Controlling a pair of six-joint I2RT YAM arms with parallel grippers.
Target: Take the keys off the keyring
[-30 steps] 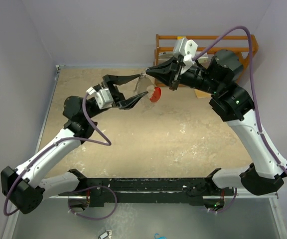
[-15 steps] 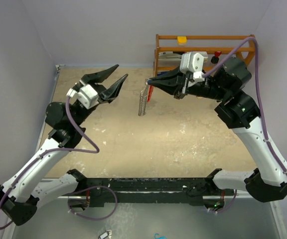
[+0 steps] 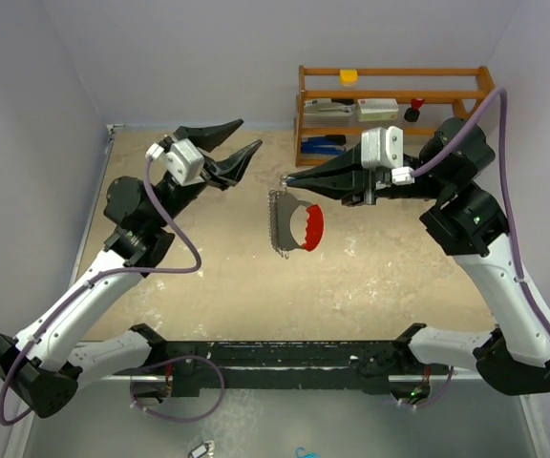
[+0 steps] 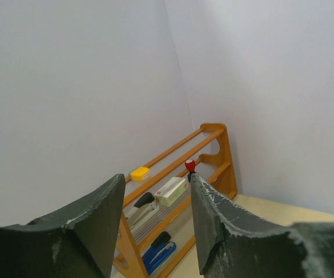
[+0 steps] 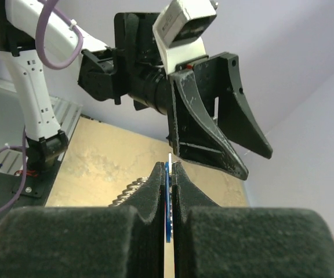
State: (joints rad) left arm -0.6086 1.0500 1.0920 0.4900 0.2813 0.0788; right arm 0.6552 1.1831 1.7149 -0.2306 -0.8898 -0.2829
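Observation:
My right gripper is shut on the blue-headed key, whose blue head and thin silver blade show edge-on between the fingers in the right wrist view. The keyring hangs from it in the air, a silvery chain with the red-and-grey oval fob beside it. The chain also shows in the right wrist view. My left gripper is open and empty, raised to the left of the keyring and apart from it. In the left wrist view its fingers frame the shelf.
A wooden shelf rack stands at the back right against the wall, holding a yellow block, a white box, a red-knobbed item and a blue stapler. The sandy tabletop lies below. Walls close the left and back.
My left gripper pulled away to the left. My right gripper moved toward the front of the table with the key; the hanging keyring turned so the red fob faces the camera.

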